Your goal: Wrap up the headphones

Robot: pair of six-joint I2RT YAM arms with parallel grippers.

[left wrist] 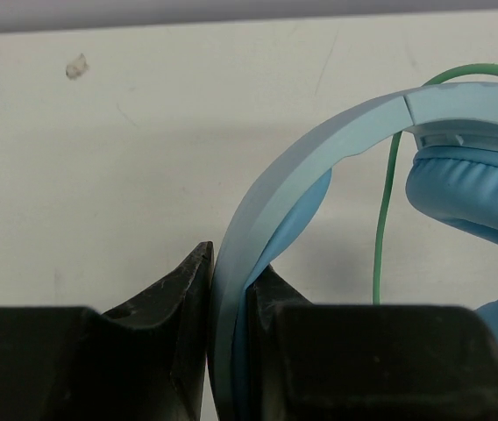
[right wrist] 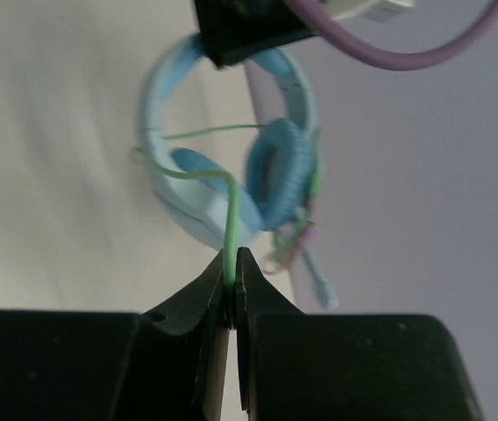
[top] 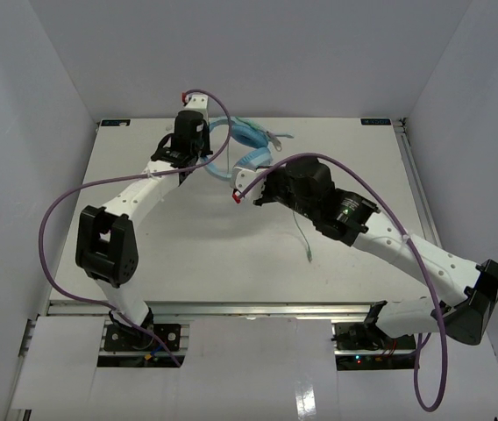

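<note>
Mid-wrap: L gripper (left wrist: 230, 267) clamps headband (left wrist: 319, 149), R gripper (right wrist: 232, 266) pinches cable (right wrist: 230, 215); next needs looping it round headphones (right wrist: 280, 175) ahead.

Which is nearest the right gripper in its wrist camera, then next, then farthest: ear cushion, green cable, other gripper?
1. The green cable, pinched in the right gripper.
2. The ear cushion, in the middle.
3. The left gripper, at top, clamping the headband.

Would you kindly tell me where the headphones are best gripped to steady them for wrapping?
The headband, at the top of its arc, coming from the side opposite the earcups, as the left gripper does: the thin band fits between its jaws.
</note>
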